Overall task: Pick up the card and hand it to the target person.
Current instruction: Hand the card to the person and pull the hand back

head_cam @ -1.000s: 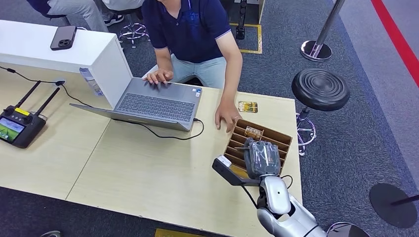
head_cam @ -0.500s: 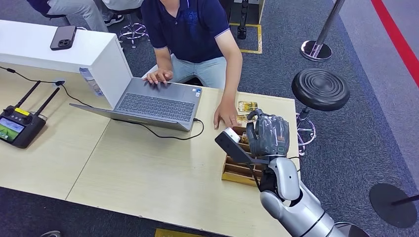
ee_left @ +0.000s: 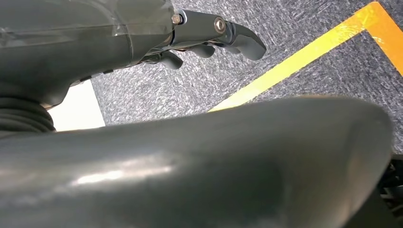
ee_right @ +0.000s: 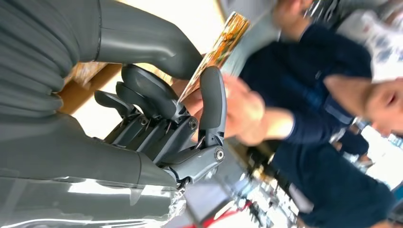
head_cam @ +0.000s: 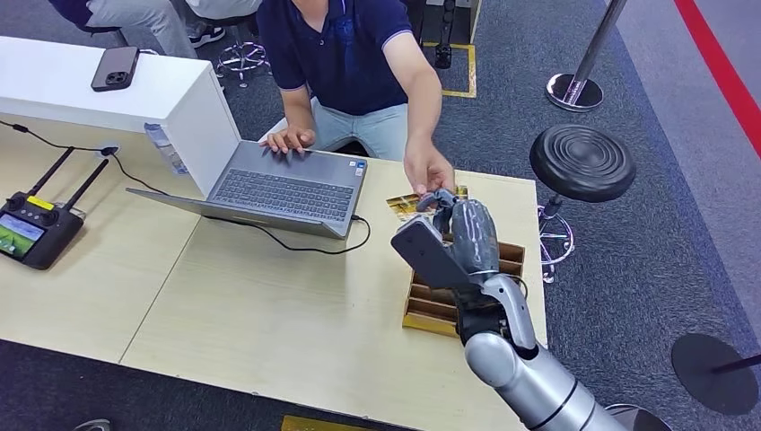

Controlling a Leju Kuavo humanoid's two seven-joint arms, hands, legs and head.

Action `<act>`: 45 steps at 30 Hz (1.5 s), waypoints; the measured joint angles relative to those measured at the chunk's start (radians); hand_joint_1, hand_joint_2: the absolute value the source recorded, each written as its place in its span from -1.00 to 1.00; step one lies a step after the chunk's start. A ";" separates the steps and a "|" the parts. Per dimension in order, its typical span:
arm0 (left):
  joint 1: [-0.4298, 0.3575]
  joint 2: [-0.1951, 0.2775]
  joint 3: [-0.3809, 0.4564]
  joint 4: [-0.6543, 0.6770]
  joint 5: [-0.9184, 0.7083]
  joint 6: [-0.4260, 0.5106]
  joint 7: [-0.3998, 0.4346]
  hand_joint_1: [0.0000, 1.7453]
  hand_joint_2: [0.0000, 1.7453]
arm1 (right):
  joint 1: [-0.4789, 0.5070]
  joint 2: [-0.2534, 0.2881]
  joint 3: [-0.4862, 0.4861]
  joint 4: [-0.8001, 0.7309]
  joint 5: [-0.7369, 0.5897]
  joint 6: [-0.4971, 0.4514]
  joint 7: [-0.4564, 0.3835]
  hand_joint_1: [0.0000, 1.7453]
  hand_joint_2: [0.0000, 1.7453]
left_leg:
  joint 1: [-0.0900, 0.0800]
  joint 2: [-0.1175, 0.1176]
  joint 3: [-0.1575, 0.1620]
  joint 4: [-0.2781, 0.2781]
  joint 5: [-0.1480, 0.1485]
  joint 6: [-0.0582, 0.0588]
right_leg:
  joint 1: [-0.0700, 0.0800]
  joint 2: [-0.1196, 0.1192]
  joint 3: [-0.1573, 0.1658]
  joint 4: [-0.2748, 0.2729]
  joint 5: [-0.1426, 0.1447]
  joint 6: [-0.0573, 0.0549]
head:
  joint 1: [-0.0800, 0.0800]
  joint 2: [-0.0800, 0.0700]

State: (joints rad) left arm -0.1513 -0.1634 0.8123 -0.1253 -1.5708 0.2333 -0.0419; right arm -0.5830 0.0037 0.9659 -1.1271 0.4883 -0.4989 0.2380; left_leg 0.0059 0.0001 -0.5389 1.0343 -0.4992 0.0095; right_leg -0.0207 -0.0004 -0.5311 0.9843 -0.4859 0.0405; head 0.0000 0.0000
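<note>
one card [head_cam: 406,205] pinched by right hand [head_cam: 468,235] | person's hand [head_cam: 429,171] touching card | left hand [ee_left: 209,35] holds nothing

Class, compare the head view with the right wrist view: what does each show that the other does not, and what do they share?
Head view alone: the laptop, phone, remote controller, slotted wooden card box and black stool. Right wrist view alone: the card's thin edge pinched between thumb and a finger. Both: the right hand holding the card and the person's hand reaching for it.
</note>
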 joint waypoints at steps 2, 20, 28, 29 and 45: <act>0.002 0.000 -0.020 -0.001 0.001 0.003 0.013 -1.00 0.00 | 0.000 0.010 0.009 0.020 0.008 -0.011 -0.007 1.00 1.00 | 0.000 0.000 0.000 0.000 0.000 0.000 | 0.000 0.000 0.000 0.000 0.000 0.000 | 0.000 0.000; 0.012 0.003 0.028 0.004 0.002 0.005 0.003 -1.00 -1.00 | 0.062 -0.117 -0.101 -0.156 0.037 -0.103 0.065 -1.00 1.00 | 0.000 -0.006 -0.003 0.002 0.000 0.001 | 0.000 -0.006 -0.001 0.001 -0.002 0.001 | 0.000 0.000; 0.026 0.008 0.078 0.010 0.009 0.016 -0.017 -1.00 -1.00 | 0.208 -0.270 -0.258 -0.331 0.053 -0.155 0.119 -1.00 1.00 | 0.000 -0.010 -0.004 0.003 0.000 0.002 | 0.000 -0.010 0.000 0.000 -0.002 0.001 | 0.000 0.000; 0.029 0.010 0.086 0.011 0.013 0.015 -0.023 -1.00 -1.00 | 0.238 -0.290 -0.284 -0.355 0.030 -0.160 0.112 -1.00 1.00 | 0.000 -0.011 -0.004 0.003 0.000 0.002 | 0.000 -0.011 0.000 0.000 -0.003 0.002 | 0.000 0.000; 0.026 0.033 0.169 0.015 0.014 -0.064 -0.064 -1.00 -1.00 | 0.549 -0.422 -0.533 -0.501 -0.902 0.218 -0.346 -1.00 1.00 | -0.001 -0.011 -0.004 0.004 -0.001 0.001 | 0.000 -0.011 -0.001 0.001 -0.003 0.001 | 0.000 0.000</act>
State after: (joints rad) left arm -0.1258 -0.1303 0.9817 -0.1103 -1.5566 0.1694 -0.1056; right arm -0.0338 -0.4186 0.4330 -1.6286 -0.4140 -0.2812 -0.1077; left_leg 0.0051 -0.0106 -0.5431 1.0379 -0.5003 0.0105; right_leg -0.0212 -0.0111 -0.5324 0.9855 -0.4893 0.0419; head 0.0000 0.0000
